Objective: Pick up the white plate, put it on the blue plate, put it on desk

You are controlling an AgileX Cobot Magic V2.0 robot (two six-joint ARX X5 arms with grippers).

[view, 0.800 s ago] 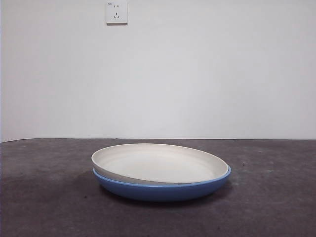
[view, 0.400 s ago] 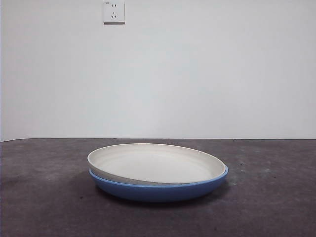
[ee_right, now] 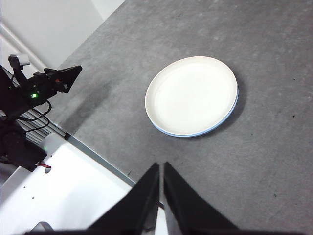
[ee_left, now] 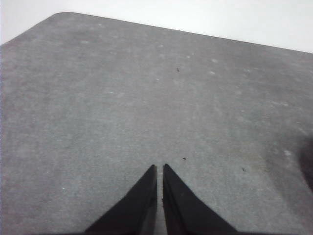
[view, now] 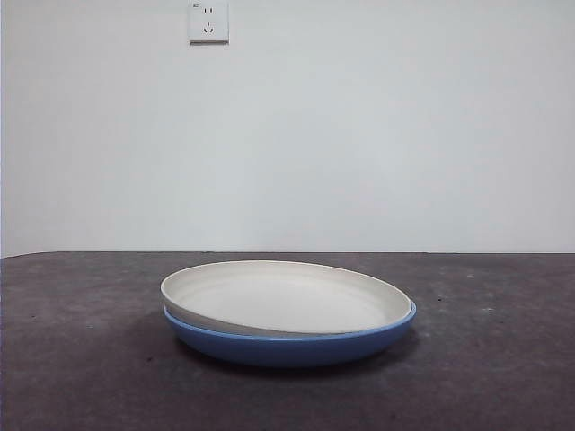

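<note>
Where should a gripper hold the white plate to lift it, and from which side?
Probably the white plate rim at the front view's left, from above: there it overhangs and sits tilted above the blue plate, leaving an exposed edge to pinch.

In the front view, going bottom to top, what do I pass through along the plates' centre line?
Bare desk → blue plate → white plate resting in it → far strip of desk → wall, with the socket up left.

The white plate point(view: 286, 299) is nested in the blue plate point(view: 287, 345), tilted with its left rim raised. Both sit mid-tabletop point(view: 72, 377). A wall socket point(view: 208, 21) is mounted above.
</note>
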